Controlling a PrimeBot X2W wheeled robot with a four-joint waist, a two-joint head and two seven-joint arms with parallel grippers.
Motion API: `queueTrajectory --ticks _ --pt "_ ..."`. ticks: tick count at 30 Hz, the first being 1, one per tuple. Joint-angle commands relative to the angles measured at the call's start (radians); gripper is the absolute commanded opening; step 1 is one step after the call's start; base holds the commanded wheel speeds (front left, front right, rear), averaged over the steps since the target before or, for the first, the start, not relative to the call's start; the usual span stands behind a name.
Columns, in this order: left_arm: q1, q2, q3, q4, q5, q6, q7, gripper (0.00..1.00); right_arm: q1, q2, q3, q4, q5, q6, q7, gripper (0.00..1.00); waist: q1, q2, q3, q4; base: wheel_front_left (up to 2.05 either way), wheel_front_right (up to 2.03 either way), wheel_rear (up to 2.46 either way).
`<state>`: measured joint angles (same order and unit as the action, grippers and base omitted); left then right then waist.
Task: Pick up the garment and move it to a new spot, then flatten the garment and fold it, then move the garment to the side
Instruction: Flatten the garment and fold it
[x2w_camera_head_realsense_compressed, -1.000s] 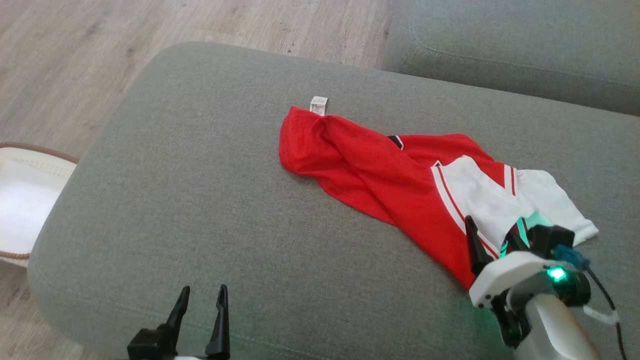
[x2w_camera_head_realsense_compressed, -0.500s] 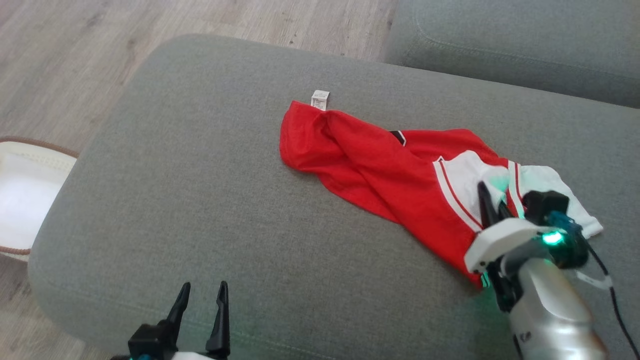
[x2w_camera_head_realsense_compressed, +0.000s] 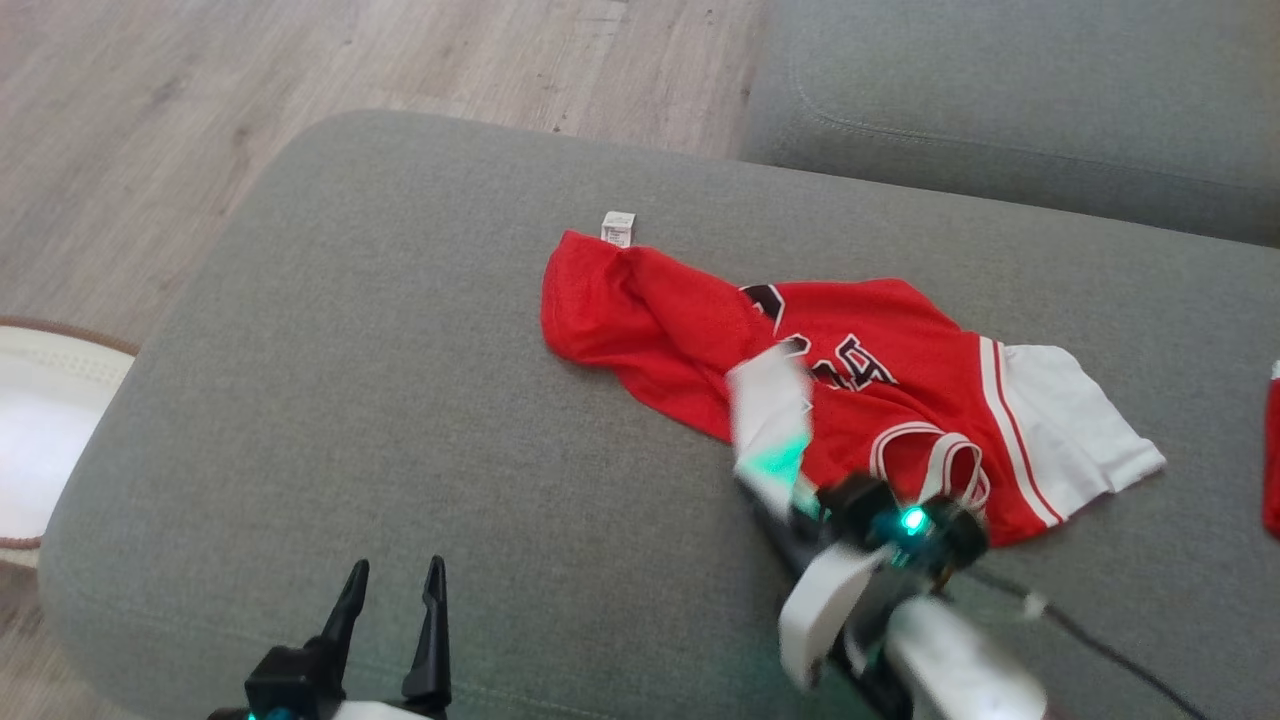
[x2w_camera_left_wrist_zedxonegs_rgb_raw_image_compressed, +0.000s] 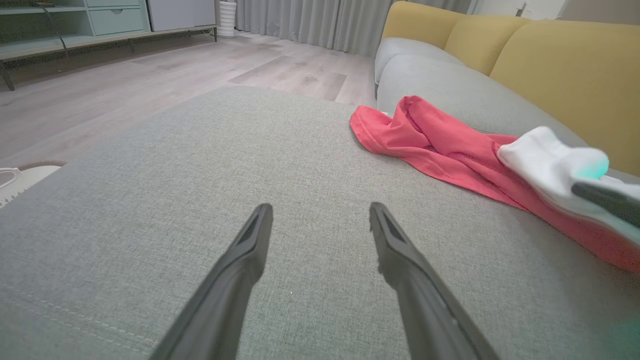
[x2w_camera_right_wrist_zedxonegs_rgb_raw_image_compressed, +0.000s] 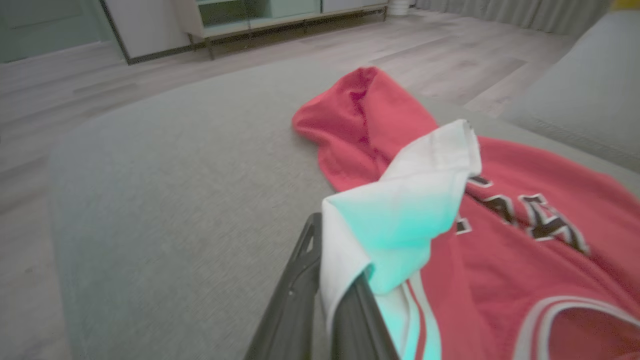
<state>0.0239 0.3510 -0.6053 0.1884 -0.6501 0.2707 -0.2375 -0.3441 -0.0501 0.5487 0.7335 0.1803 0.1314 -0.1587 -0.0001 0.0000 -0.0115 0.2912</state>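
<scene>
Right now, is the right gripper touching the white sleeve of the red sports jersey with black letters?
Touching. The right wrist view shows the right gripper pinching the white sleeve of the red jersey between its fingers.

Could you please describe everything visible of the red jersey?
The jersey is red mesh-looking fabric with white short sleeves, red-white striped trim and black white-outlined chest lettering. It lies crumpled, front up, on the grey sofa cushion, a white tag at its far hem. The right gripper pinches one sleeve, lifted over the chest.

I'm looking at a grey sofa seat (x2w_camera_head_realsense_compressed: 400, 380) on pale wood flooring (x2w_camera_head_realsense_compressed: 130, 110), with yellow back cushions (x2w_camera_left_wrist_zedxonegs_rgb_raw_image_compressed: 565, 65), grey curtains (x2w_camera_left_wrist_zedxonegs_rgb_raw_image_compressed: 310, 22) and a low cabinet (x2w_camera_left_wrist_zedxonegs_rgb_raw_image_compressed: 115, 20) across the room.
</scene>
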Motion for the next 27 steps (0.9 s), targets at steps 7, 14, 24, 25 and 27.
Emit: queueTrajectory --ticks 7,14,24,25,27 --pt "-0.024 0.027 0.05 -0.043 -0.003 0.014 -0.003 1.0 0.055 0.0 0.169 -0.061 -0.059 -0.001 0.056 0.0 0.0001 0.0 -0.007 -0.029 0.0 0.0 0.0" --pt "-0.021 0.026 0.045 -0.048 -0.005 0.017 -0.002 1.0 0.1 -0.006 0.237 -0.089 -0.07 -0.001 0.059 1.0 0.0001 0.0 -0.01 -0.053 0.0 0.0 0.0" --pt "-0.017 0.029 0.044 -0.052 -0.009 0.022 -0.003 1.0 0.131 -0.02 -0.052 -0.215 -0.087 -0.001 0.034 1.0 0.0001 0.0 -0.012 -0.066 0.0 0.0 0.0" --pt "-0.017 0.03 0.044 -0.052 -0.009 0.022 -0.003 1.0 0.133 -0.02 -0.087 -0.228 -0.096 -0.001 0.038 1.0 0.0001 0.0 -0.011 -0.066 0.0 0.0 0.0" --pt "-0.019 0.029 0.043 -0.05 -0.01 0.02 -0.004 1.0 0.135 -0.023 -0.155 -0.247 -0.12 -0.001 0.049 1.0 0.0001 0.0 -0.008 -0.063 0.0 0.0 0.0"
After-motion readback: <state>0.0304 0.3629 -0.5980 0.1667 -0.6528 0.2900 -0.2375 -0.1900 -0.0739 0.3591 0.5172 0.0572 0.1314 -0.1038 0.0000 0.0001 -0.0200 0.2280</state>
